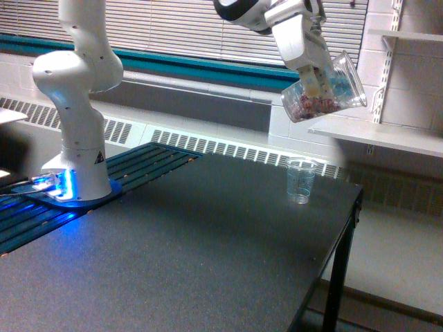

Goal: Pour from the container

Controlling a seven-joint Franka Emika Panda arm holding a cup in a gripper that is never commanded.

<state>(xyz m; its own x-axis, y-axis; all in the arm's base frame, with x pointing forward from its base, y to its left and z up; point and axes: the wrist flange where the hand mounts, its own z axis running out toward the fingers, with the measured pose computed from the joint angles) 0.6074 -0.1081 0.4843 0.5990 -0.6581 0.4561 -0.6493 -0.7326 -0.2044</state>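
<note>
Exterior view, 1 frame; 1 white Panda arm, base (pixel 76 173) bolted at the bench's 9 o'clock edge, blue light glowing at the foot of the base; upper links leave the frame at top and the wrist re-enters at about 1 o'clock.

Claw (pixel 317 81) high in the air at 1 o'clock of the frame; it is closed around the container (pixel 325 93), fingers pressed on the cup wall, 1 finger showing pale through the clear plastic.

Container: clear tumbler, wide mouth, tapered walls; tipped far over, nearly on its side, mouth facing 3 o'clock and slightly up, base toward 9 o'clock and slightly lower; small reddish-pink and pale pieces (pixel 313 106) lie heaped in the lower, base end; none seen at the rim or falling.

Narrow clear cup (pixel 300 181) with faint marks stands upright on the bench (pixel 208 256), near the far 3 o'clock corner; it sits below the container and slightly toward 9 o'clock of it, well apart vertically; whether it holds anything, cannot tell.

Bench top dark and speckled; black leg (pixel 338 277) visible at the 3 o'clock edge; dark slatted panel (pixel 149 162) lies just beside the base, toward 2 o'clock of it.

Behind: window blinds (pixel 173 28), teal sill strip, radiator grille (pixel 228 146) along the wall; white shelf (pixel 387 138) on the exterior view's right, at 3 o'clock.
</note>
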